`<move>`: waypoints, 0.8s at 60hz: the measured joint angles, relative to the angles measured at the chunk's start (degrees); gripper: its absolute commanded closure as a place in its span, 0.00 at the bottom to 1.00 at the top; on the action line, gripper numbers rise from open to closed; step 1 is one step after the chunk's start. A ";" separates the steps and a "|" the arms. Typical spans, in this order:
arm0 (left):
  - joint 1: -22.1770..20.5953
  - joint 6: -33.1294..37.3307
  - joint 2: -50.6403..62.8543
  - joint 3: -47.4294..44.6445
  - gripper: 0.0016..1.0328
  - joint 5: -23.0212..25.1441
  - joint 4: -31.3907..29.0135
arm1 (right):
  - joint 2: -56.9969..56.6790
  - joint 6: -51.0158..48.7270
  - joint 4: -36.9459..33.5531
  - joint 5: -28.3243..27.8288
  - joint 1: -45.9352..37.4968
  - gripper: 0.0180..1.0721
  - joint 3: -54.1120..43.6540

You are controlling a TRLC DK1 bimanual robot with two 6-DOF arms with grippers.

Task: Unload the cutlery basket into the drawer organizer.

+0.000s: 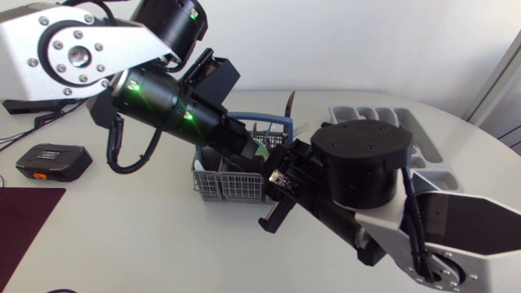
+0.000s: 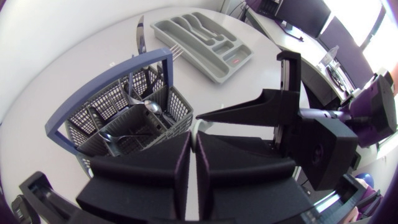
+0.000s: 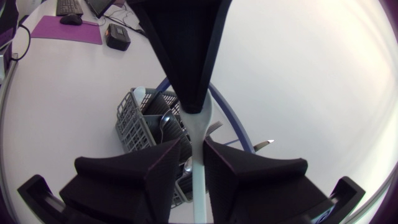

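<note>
I'm mid-handover above the cutlery basket. The fingers of my left gripper pinch the white utensil at its top. The fingers of my right gripper stand spread either side of its handle. Next, I judge, the right must clamp before the left lets go, then carry it to the drawer organizer.

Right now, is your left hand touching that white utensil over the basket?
Touching. Right wrist view: the left hand pinches the white utensil by its end, no gap.

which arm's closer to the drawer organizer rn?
Right. The right arm partly covers the drawer organizer in the head view; the left arm ends over the cutlery basket beside it, left gripper shut on a white utensil.
</note>
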 measured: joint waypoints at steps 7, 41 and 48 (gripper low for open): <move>0.00 0.00 0.00 0.02 0.97 0.37 -0.35 | 0.02 -0.17 0.59 0.02 -0.35 0.88 0.00; 0.00 -0.42 0.00 0.33 0.86 0.81 -0.76 | 0.17 -0.83 0.50 -0.61 -0.57 0.90 0.00; 0.00 -0.44 -0.02 0.33 0.62 1.20 -0.76 | 0.17 -0.85 0.50 -0.98 -0.81 0.90 0.00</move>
